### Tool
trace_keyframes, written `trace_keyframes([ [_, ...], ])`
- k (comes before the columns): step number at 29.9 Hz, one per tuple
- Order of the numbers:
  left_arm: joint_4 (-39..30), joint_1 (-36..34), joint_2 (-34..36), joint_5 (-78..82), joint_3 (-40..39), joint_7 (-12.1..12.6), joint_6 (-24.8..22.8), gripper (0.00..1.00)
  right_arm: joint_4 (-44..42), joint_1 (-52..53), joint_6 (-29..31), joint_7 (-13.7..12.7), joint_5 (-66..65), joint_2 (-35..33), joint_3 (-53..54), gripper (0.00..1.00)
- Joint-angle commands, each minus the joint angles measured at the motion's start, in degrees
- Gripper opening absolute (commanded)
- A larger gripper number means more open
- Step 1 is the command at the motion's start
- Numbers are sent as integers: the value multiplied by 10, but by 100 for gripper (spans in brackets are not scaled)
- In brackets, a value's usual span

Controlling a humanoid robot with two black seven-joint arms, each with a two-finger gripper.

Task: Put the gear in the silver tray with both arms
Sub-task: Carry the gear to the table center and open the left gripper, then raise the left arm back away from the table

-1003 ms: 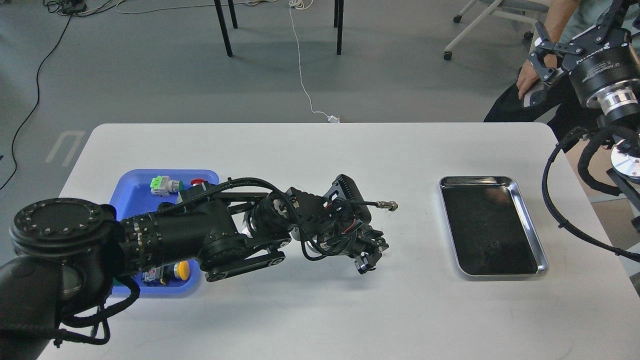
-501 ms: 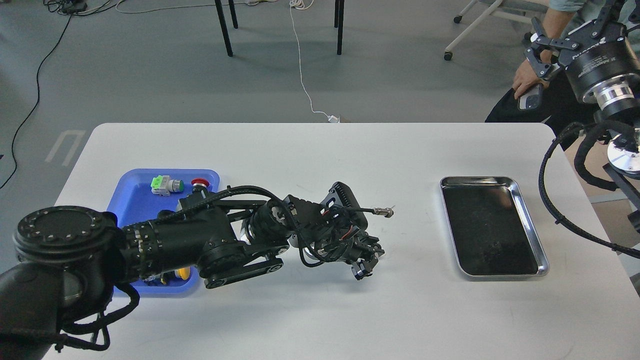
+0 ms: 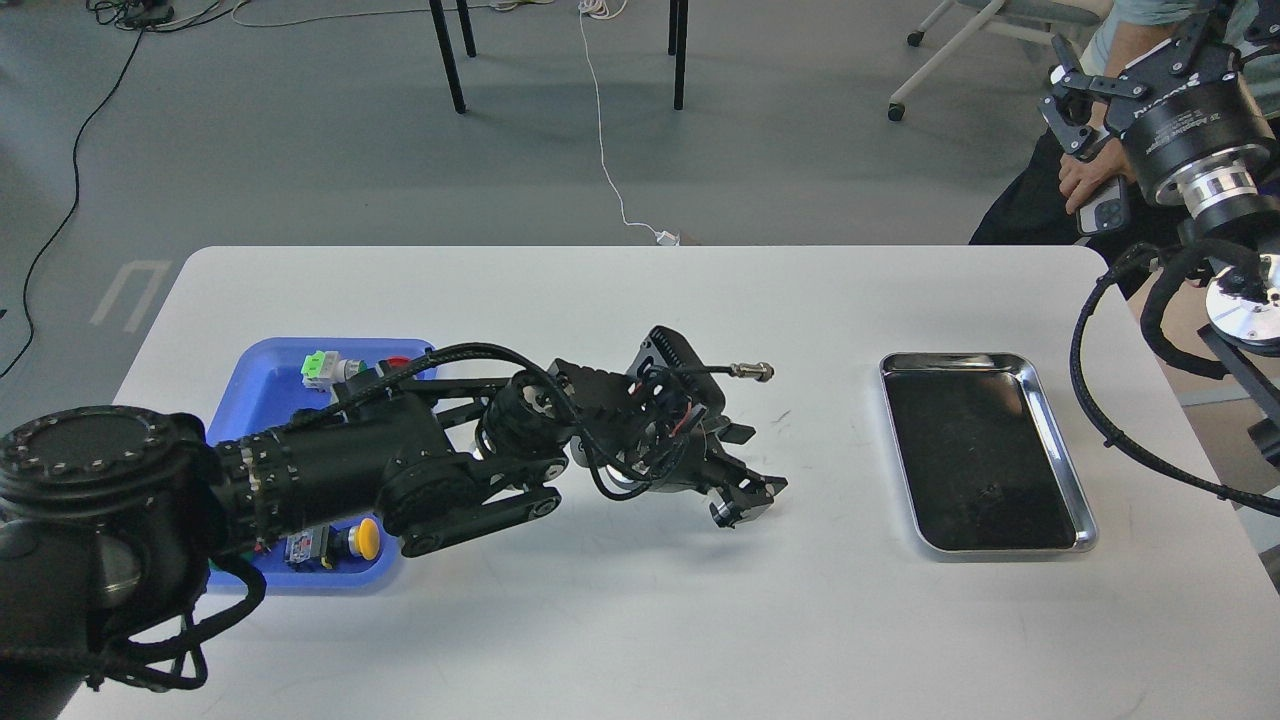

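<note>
The silver tray lies empty on the right side of the white table. My left arm reaches from the lower left to the table's middle. Its gripper hovers just above the table, well left of the silver tray. The fingers are opening around a small dark part with a silvery spot, which looks like the gear, mostly hidden by the fingers. My right gripper is raised high at the far right, beyond the table's edge, open and empty.
A blue plastic tray at the left holds a green part, a yellow button and other parts, partly under my left arm. A seated person's hand with a phone is close to my right gripper.
My left gripper has risen a little, turned and shifted slightly right. My right gripper has barely moved at the far right. The person's hand has shifted.
</note>
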Motion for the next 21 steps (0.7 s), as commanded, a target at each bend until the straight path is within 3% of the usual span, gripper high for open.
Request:
trace_keyframes([
  [1, -5, 3, 51, -100, -37, -2, 0, 67, 0, 31, 3, 1, 0, -12, -43, 99],
  [8, -4, 4, 146, -387, -87, -5, -6, 68, -4, 122, 5, 5, -5, -25, -127, 99],
  [15, 41, 6, 199, -710, -126, -6, -8, 82, -15, 257, 5, 7, -29, -26, -296, 99],
  [21, 121, 31, 204, -913, -200, -4, -8, 97, -14, 365, 6, 6, -120, -7, -454, 99],
])
